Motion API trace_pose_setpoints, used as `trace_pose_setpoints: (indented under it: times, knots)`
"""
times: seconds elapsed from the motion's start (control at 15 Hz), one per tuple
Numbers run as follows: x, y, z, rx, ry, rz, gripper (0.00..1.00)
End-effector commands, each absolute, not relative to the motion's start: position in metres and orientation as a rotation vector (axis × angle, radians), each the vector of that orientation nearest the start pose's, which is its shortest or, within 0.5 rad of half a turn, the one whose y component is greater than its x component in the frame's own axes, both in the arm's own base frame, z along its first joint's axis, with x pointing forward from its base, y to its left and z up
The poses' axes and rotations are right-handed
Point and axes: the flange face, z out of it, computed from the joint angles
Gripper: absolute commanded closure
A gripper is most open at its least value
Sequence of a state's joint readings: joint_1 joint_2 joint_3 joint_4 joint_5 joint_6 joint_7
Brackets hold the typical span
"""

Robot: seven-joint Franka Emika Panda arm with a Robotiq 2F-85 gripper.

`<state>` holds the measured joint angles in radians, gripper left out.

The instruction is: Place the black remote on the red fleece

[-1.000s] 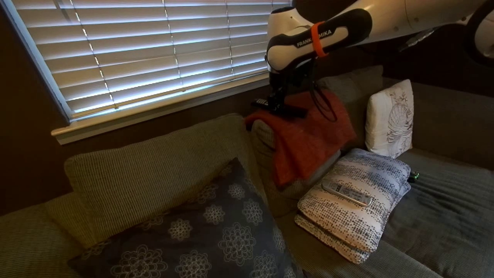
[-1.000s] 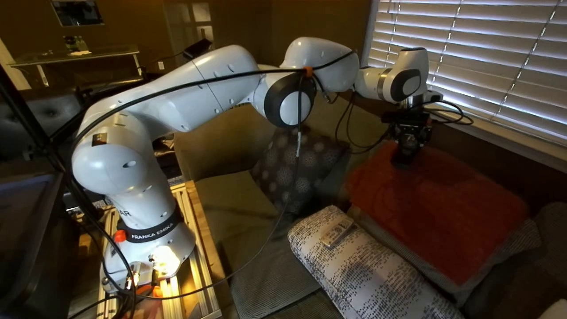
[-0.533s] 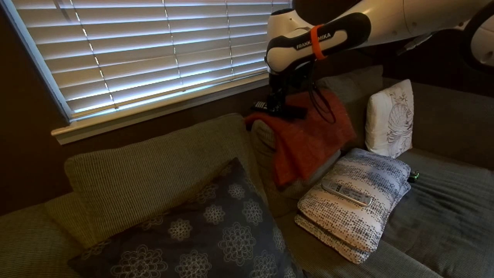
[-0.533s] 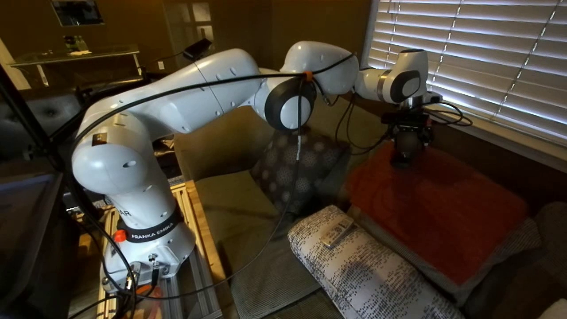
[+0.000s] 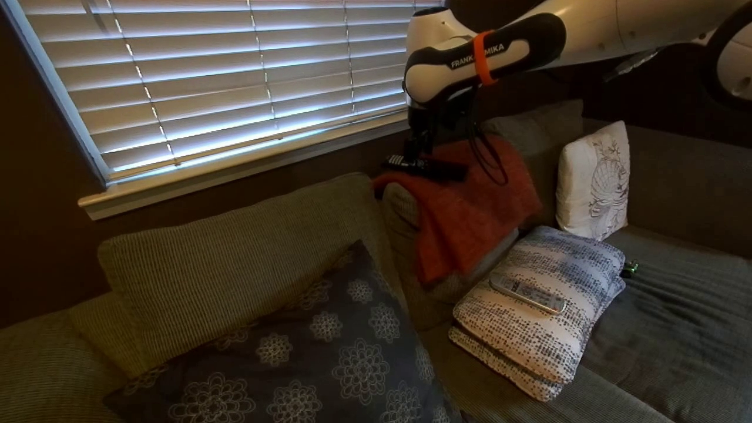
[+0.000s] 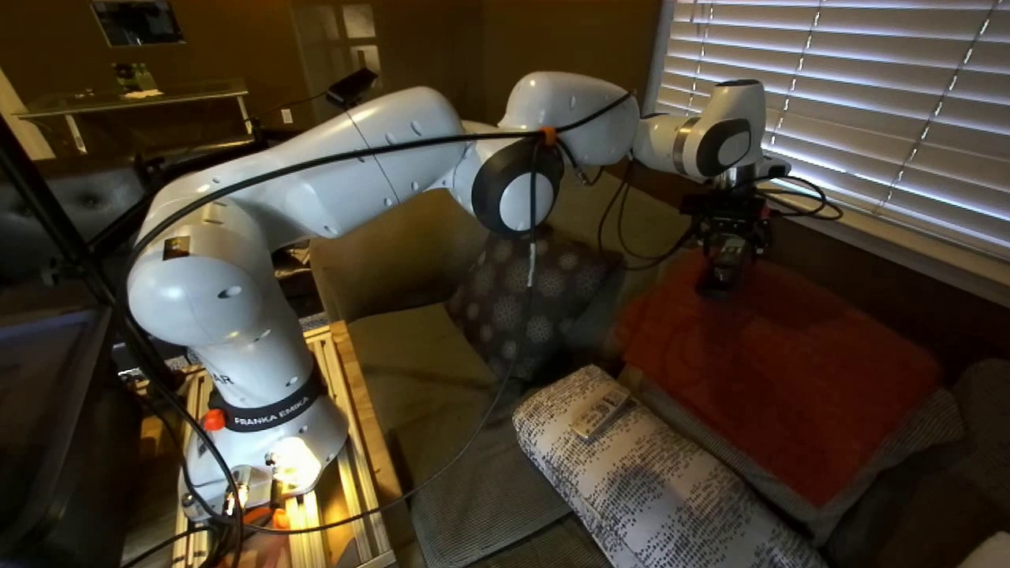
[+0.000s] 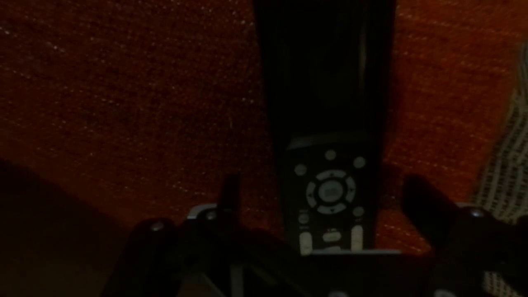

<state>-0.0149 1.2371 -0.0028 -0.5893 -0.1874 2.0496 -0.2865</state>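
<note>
The black remote [image 7: 330,103] lies flat on the red fleece [image 7: 144,103], its button end nearest me in the wrist view. My gripper [image 7: 324,187] stands open around that end, and strips of red cloth show between each finger and the remote's sides. In an exterior view the dark gripper [image 5: 416,151] is just above the remote [image 5: 445,170], which rests on the fleece [image 5: 470,217] over the sofa back. The wrist view is very dark, so the finger edges are faint. The gripper hides part of the remote in an exterior view, where the fleece [image 6: 805,371] spreads wide.
A grey remote [image 5: 527,294] lies on folded dotted cushions [image 5: 529,338]. A flowered dark cushion [image 5: 317,358] leans nearby, and a white cushion [image 5: 593,182] stands farther along. The window sill [image 5: 247,165] and blinds [image 5: 294,82] are close behind the gripper.
My gripper has opened and let go of the black remote, then lifted slightly off it. The remote settled a little lower and stays on the red fleece.
</note>
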Motion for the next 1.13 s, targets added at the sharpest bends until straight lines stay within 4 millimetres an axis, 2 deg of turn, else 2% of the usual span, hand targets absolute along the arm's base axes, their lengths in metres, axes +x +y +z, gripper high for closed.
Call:
trace_pose_setpoints:
  times: [0.0,0.47,0.6,0.67,1.07]
  knots:
    - [0.826,-0.026,0.287,-3.229,-0.535,-0.331,0.0]
    - [0.822,-0.055,0.329,-3.223,-0.449,-0.364,0.0]
    - [0.82,-0.06,0.334,-3.208,-0.444,-0.348,0.0]
    - [0.825,-0.059,0.325,-3.253,-0.445,-0.394,0.0]
    - [0.824,-0.061,0.329,-3.24,-0.434,-0.385,0.0]
